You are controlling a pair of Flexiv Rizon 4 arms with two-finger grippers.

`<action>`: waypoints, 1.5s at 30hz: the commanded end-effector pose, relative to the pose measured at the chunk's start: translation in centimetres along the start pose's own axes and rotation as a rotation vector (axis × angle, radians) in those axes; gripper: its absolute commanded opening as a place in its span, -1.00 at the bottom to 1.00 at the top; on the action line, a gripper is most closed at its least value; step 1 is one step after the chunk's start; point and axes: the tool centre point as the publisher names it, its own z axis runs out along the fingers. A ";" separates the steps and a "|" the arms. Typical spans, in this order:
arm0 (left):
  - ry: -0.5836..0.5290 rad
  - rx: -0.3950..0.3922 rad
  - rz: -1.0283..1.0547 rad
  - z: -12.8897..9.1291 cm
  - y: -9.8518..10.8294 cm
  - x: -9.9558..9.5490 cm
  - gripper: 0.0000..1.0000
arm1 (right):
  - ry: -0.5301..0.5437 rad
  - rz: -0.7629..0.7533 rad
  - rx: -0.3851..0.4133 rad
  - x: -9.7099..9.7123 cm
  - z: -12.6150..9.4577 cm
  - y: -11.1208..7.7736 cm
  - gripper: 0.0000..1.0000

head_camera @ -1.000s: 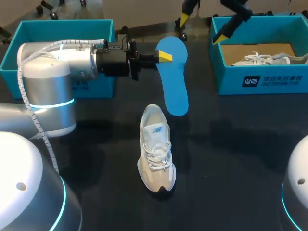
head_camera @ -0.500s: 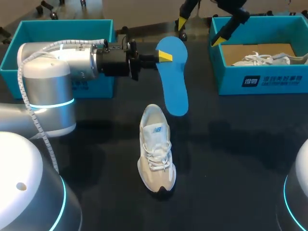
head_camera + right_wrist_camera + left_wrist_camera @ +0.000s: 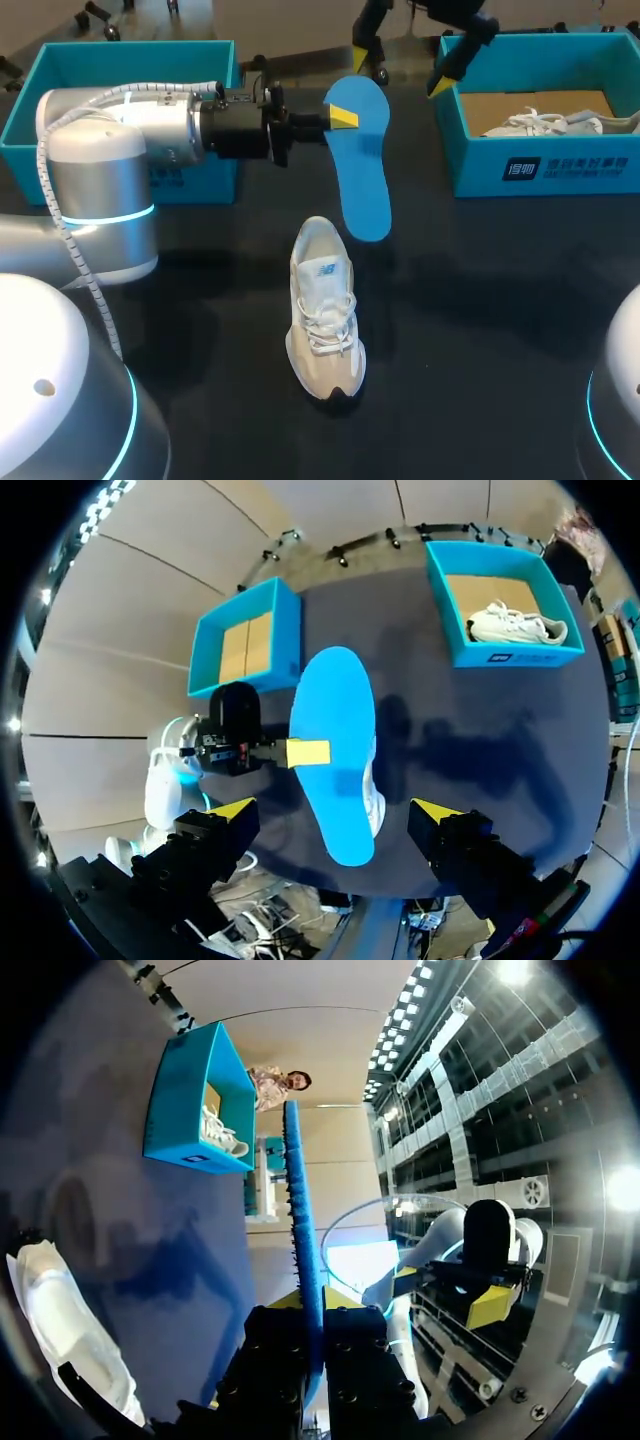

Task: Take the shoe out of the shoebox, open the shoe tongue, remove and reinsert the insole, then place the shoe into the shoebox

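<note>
My left gripper (image 3: pixel 340 118) is shut on the toe end of the blue insole (image 3: pixel 358 160), holding it in the air above the table. In the left wrist view the insole (image 3: pixel 303 1230) runs edge-on out from between my fingers (image 3: pixel 311 1312). The white and beige shoe (image 3: pixel 324 305) lies on the dark table below it, toe toward the near edge. High behind the insole, my right gripper (image 3: pixel 400 58) hangs open and holds nothing. The right wrist view looks down on the insole (image 3: pixel 336 745) ahead of the right gripper (image 3: pixel 335 810), with the shoe (image 3: pixel 376 792) mostly hidden beneath it.
A teal shoebox (image 3: pixel 548 165) at the back right holds another white shoe (image 3: pixel 545 123). A second teal shoebox (image 3: pixel 30 95) stands at the back left behind my left arm. Both boxes also appear in the right wrist view, shoebox (image 3: pixel 500 658) and shoebox (image 3: pixel 285 640).
My right gripper has shifted a little to the left above the back of the table. The left arm, insole and shoe have not moved.
</note>
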 end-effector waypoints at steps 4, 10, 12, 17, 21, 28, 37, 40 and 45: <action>-0.001 -0.001 0.000 0.1 -0.1 -0.1 -1.00 | -0.166 -0.026 -0.067 1.3 0.3 0.4 1.00; -0.001 -0.001 0.000 0.1 -0.1 -0.1 -1.00 | -0.215 -0.067 -0.078 1.3 0.9 0.6 1.00; -0.001 -0.001 0.000 0.1 -0.1 -0.1 -1.00 | -0.226 -0.093 -0.081 1.5 1.0 0.6 1.00; -0.001 -0.001 0.000 0.1 -0.1 -0.1 -1.00 | -0.260 -0.116 -0.088 2.2 1.4 0.4 1.00; -0.001 -0.001 0.000 0.1 -0.1 -0.1 -1.00 | -0.268 -0.116 -0.093 2.6 2.1 0.1 1.00; -0.001 -0.001 0.000 0.1 -0.1 -0.1 -1.00 | -0.284 -0.138 -0.107 2.6 3.0 -0.5 1.00; -0.001 -0.001 0.000 0.1 -0.1 -0.1 -1.00 | -0.304 -0.134 -0.093 2.0 2.8 -0.7 1.00; -0.001 -0.001 0.000 0.1 -0.1 -0.1 -1.00 | -0.311 -0.116 -0.105 2.0 2.7 -0.6 1.00; -0.001 -0.001 0.000 0.1 -0.1 -0.1 -1.00 | -0.311 -0.116 -0.105 2.0 2.7 -0.6 1.00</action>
